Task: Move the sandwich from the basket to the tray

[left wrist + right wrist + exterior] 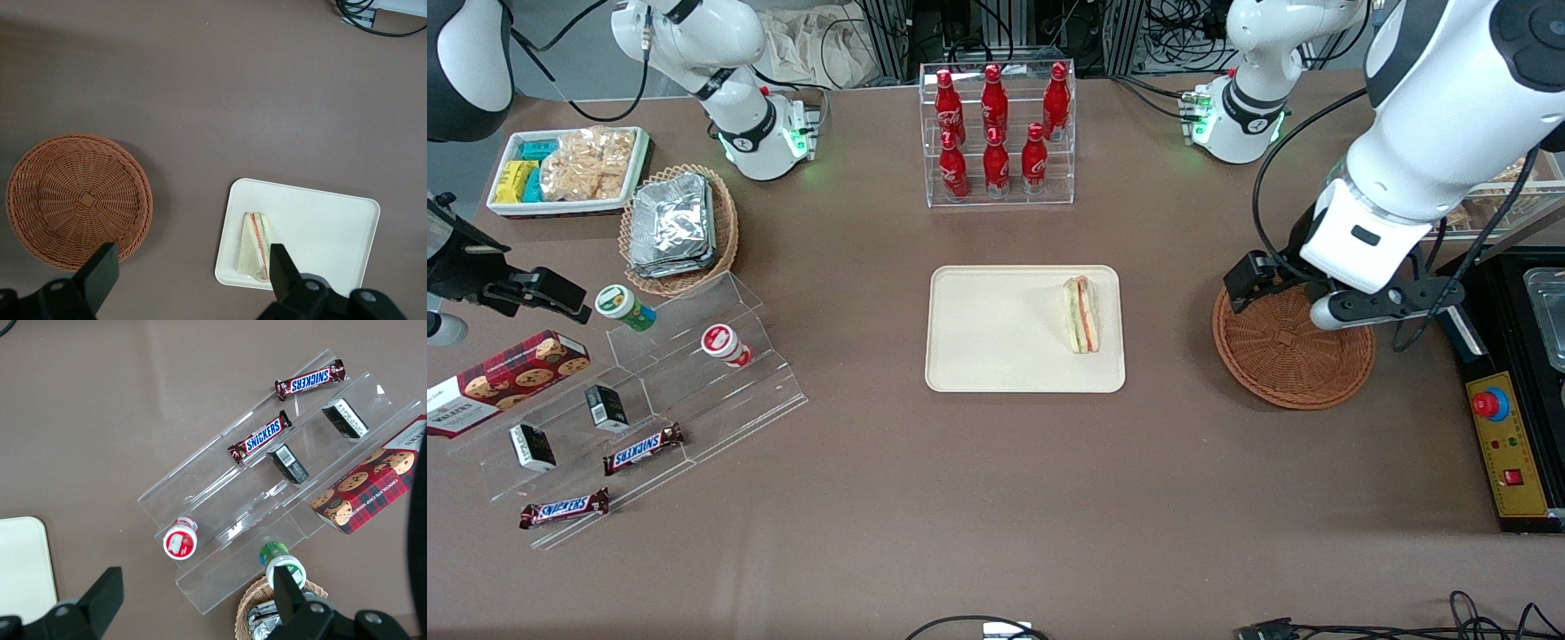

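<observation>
The triangular white-bread sandwich [1081, 315] lies on the cream rectangular plastic tray [996, 356]; the round reddish-brown wicker basket [1280, 364] is empty. The gripper [190, 275] hovers above it, released. Task looks done.

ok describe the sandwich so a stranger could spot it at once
Find the cream tray at the table's middle, nearer the camera than the cola rack. The sandwich lies on it, at the end toward the brown basket under the open gripper: a lone white wedge with green and orange filling.

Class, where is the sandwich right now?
The sandwich lies on the tray, at its edge nearest the basket; the open gripper is high above the table.
</observation>
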`<state>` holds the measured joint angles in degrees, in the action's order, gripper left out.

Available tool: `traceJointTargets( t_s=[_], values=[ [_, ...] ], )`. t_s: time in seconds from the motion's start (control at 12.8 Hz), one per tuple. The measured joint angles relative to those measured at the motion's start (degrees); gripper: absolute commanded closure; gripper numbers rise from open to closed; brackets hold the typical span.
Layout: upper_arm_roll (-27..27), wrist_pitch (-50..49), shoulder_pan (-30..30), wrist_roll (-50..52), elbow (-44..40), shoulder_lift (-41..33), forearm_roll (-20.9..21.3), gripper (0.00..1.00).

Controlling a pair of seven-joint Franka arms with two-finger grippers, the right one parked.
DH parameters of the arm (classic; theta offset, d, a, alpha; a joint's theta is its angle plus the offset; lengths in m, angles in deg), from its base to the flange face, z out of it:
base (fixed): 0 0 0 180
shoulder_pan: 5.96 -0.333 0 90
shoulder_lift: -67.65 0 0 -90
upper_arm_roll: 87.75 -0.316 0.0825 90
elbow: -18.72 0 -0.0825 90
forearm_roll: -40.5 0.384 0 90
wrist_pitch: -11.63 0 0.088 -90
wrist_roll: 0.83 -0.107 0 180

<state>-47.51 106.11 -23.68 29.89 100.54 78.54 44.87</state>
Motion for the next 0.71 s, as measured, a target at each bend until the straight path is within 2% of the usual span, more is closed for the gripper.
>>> traceJointTargets(
  t_s=[0.16,0.24,0.47,0.63,0.71],
  values=[
    [-2.4,-2.9,0.7,-4.2,-0.1,-0.1,0.0,0.00],
    [-6.2,-4.3,2.6,-5.8,-0.3,-0.1,0.0,0.00],
    [-22.4,-5.1,13.1,-10.4,-0.5,-1.2,-0.1,0.00],
    [-26.4,-5.2,15.6,-10.8,2.2,-4.5,-0.6,0.00],
    [-27.8,-4.9,16.1,-10.8,5.0,-7.2,-2.2,0.00]
  ],
)
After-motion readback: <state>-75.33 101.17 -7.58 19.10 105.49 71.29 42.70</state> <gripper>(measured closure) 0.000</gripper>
